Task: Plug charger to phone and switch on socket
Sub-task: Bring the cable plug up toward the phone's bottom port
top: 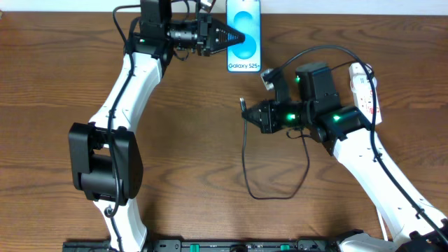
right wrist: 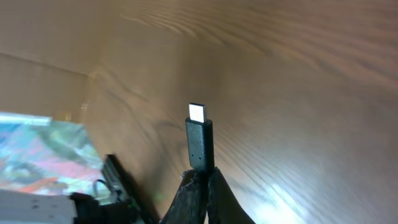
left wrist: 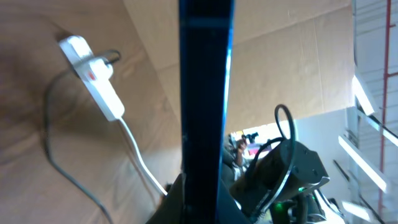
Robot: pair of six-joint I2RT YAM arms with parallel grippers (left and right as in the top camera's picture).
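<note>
The phone [top: 244, 35], blue screen with "Galaxy S25+" text, is at the table's far edge. My left gripper [top: 234, 38] is shut on its left side; in the left wrist view the phone [left wrist: 205, 93] stands edge-on between the fingers [left wrist: 202, 205]. My right gripper [top: 249, 113] is shut on the charger plug [top: 243, 106], whose thin black cable [top: 269, 194] loops down over the table. In the right wrist view the plug [right wrist: 199, 140] sticks up from the shut fingers [right wrist: 202, 180], metal tip bare. The white socket strip [top: 364, 87] lies at the right, also in the left wrist view [left wrist: 93, 78].
The strip's thick white cord [left wrist: 140, 155] runs from its end across the table. A black cable [top: 318, 52] arcs over my right arm. A cardboard wall [left wrist: 280, 62] stands behind the table.
</note>
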